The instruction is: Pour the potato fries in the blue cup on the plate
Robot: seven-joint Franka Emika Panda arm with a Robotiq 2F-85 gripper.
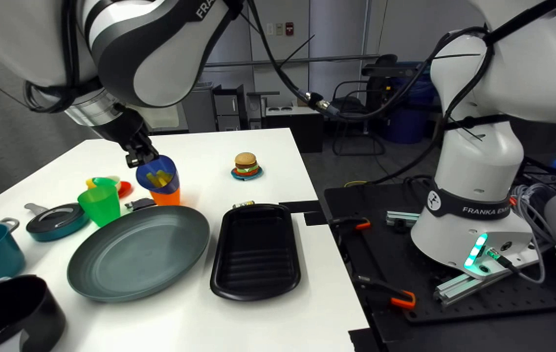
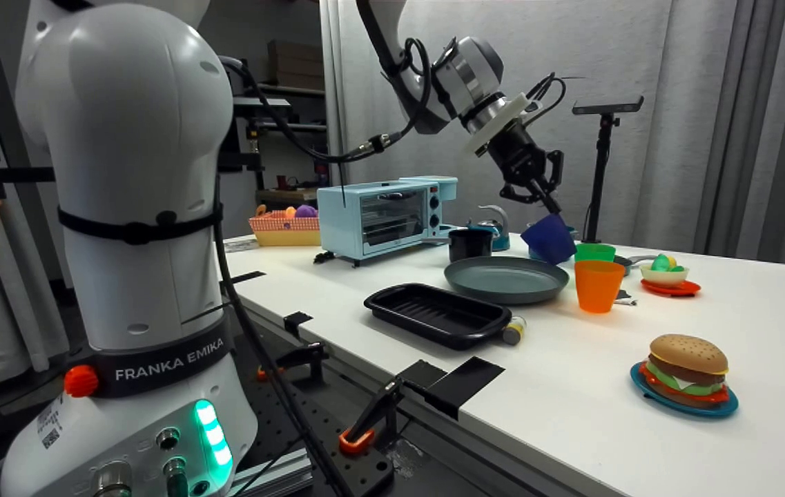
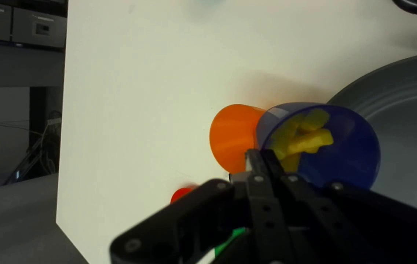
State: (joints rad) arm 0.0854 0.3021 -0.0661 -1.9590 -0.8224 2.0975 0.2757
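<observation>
Nearest in an exterior view, a black pot (image 1: 13, 313) sits on the white table (image 1: 326, 298), and just beside it lies the big round plate (image 1: 136, 254), dark grey-green, rim raised all around. A black tray (image 1: 255, 252) lies between plate and table edge. And look at the gripper (image 3: 261, 156): clenched on the rim of the blue cup (image 3: 340, 157), holding it well tilted by the plate's edge! Small, deep blue, see-through in the wrist view, mouth turned toward the plate. Whether it reaches over the plate, I can't tell. And the potato fries (image 3: 303, 143)? Stubby yellow sticks, bunched inside the cup, one lying across the others!

Now compare: in an exterior view the cup gives only its outer wall, fries hidden, while an orange cup (image 2: 599, 286) stands whole and upright and a pale blue toaster oven (image 2: 382, 221) shows toward the table's far end. Where the black pot looms nearest, the cup's mouth gapes, fries in plain sight, the blue cup covering the top of the orange one. The wrist view catches only part of the plate.
</observation>
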